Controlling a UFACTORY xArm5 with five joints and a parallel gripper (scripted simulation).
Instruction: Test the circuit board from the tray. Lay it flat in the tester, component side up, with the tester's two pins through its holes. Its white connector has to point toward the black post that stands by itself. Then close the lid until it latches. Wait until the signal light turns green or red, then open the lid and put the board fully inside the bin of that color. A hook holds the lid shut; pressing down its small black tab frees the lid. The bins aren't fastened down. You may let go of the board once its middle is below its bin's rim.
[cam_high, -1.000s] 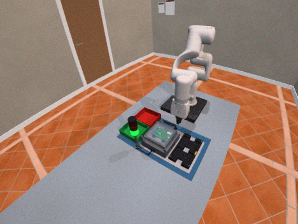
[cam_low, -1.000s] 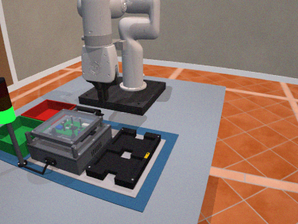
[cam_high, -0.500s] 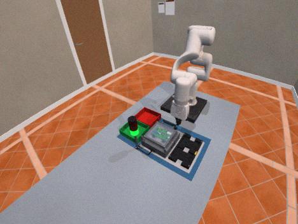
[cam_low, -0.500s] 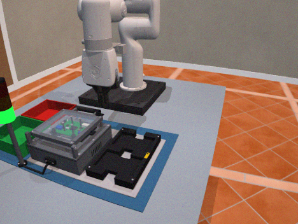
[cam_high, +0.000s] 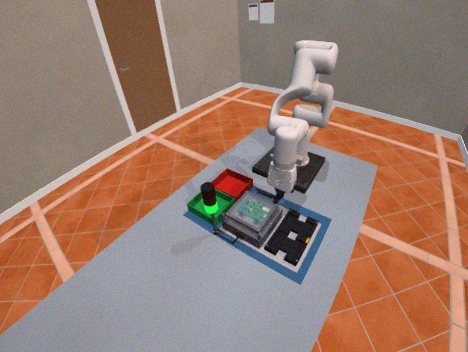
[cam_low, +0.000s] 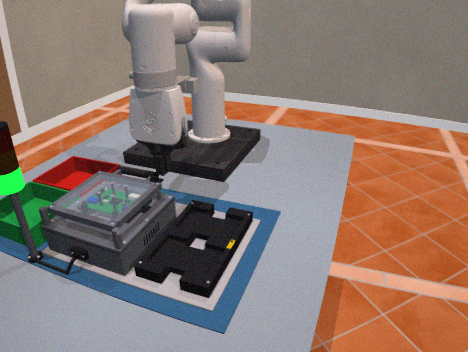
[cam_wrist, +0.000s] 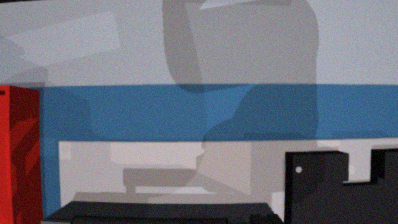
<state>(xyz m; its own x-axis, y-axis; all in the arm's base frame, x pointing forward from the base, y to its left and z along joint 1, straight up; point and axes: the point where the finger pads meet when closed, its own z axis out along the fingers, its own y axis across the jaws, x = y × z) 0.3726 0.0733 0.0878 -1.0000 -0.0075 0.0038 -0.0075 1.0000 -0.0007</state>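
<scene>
The circuit board (cam_high: 254, 210) (cam_low: 112, 201) lies in the tester (cam_high: 243, 231) (cam_low: 107, 251), seen through the clear lid (cam_high: 237, 214) (cam_low: 71, 201). The lid is down; whether the hook holds it cannot be made out. The signal light (cam_high: 212, 207) (cam_low: 11, 183) glows green. My gripper (cam_high: 278, 199) (cam_low: 160, 176) is shut and empty, pointing down at the back edge of the tester, by the end of a black bar (cam_high: 264, 192) (cam_low: 131, 172). Whether it touches anything is unclear. The green bin (cam_high: 198, 207) (cam_low: 29, 212) stands beside the tester, left in the top and exterior views.
The red bin (cam_high: 231, 184) (cam_low: 75, 173) (cam_wrist: 24, 155) stands behind the green one. The black tray (cam_high: 286, 239) (cam_low: 192, 230) (cam_wrist: 320, 187), with no board on it, lies right of the tester. The light's pole and a black cable stand at the tester's front left.
</scene>
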